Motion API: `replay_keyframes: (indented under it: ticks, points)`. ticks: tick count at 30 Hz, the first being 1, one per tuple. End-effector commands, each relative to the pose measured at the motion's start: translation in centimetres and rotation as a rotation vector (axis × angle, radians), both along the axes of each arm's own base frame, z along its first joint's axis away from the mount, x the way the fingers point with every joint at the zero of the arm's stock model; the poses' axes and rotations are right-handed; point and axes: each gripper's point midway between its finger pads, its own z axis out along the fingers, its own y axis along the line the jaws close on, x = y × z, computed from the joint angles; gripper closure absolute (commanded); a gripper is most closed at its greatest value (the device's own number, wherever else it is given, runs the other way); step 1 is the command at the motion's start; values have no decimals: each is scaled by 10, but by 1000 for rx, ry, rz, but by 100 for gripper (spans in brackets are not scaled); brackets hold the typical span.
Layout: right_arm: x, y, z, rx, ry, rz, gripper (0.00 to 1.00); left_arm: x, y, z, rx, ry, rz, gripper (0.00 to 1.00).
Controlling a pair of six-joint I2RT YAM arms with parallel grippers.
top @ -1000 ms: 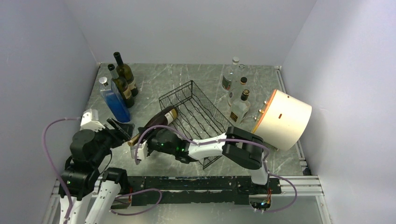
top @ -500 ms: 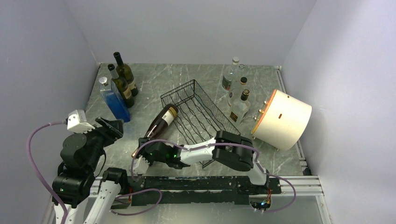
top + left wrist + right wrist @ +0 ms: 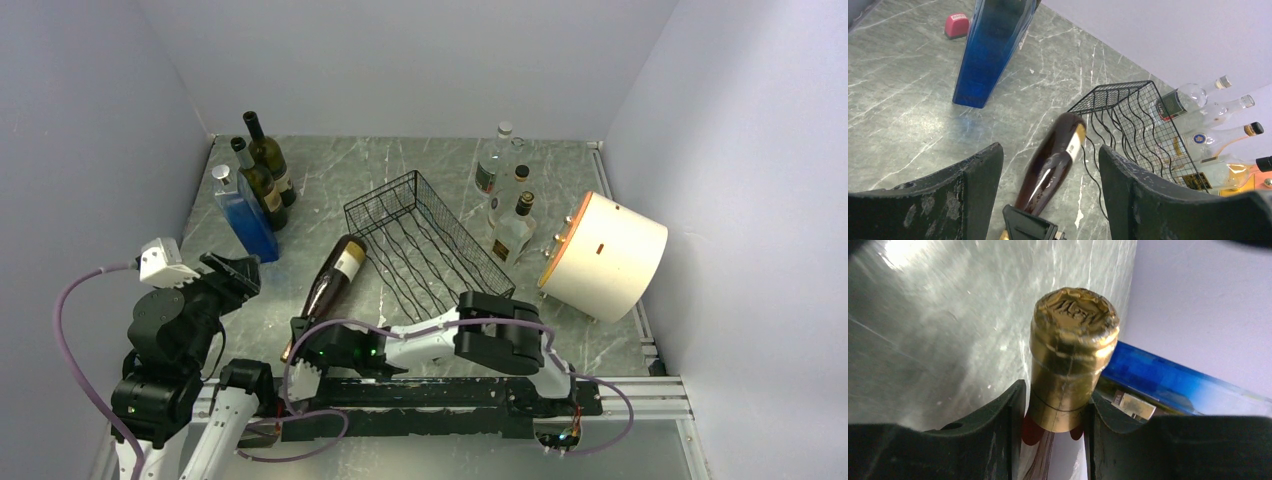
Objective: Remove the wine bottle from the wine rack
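Wine bottle (image 3: 335,275) is out of the wine rack (image 3: 430,245). It lies slanted, low over the counter (image 3: 340,175), just left of the rack, w/ its base up by the rack's left wall and its neck pointing to the near edge. Can't tell if the base touches the wire, or if the body's weight is fully on the counter.

Right end effector (image 3: 296,340) is pinched on the neck. Right wrist view shows both fingers (image 3: 998,440) pressed against the gold foil just under the cap. Left end effector (image 3: 238,268) is spread wide and holds nothing. It hovers off to the left, apart from the bottle.

Step, as I judge it: the lift-out is done, so this is the set-down/release. Next move prob. needs the bottle lowered till it rests flat, then the fingers opened slowly & the arm backed off along the neck axis. Round glass may roll, esp. toward the rack or the blue bottle (image 3: 245,215).

Writing: the wine bottle has a cream label w/ a gold band, text too small to read. The foil cap has embossed letters, not legible. Clear spirit bottles (image 3: 510,215) beyond the rack carry labels, one w/ a blue round emblem in the left wrist view. No brand readable.
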Motion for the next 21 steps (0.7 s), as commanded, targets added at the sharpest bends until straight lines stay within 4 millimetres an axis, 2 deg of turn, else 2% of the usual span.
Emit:
replay_keyframes:
  ticks: [1, 5, 11, 21]
  points:
    - [-13, 18, 114, 274, -181, 65, 100, -2, 4, 10, 15, -35, 15, 27]
    - [-25, 15, 131, 341, -157, 73, 100, -2, 6, 10, 15, -36, 23, 27]
    - [-28, 8, 167, 498, -31, 49, 100, -4, 7, 15, 19, -50, 29, 28]
    - [4, -24, 227, 765, 287, -36, 100, -4, 7, 21, 25, -63, 23, 28]
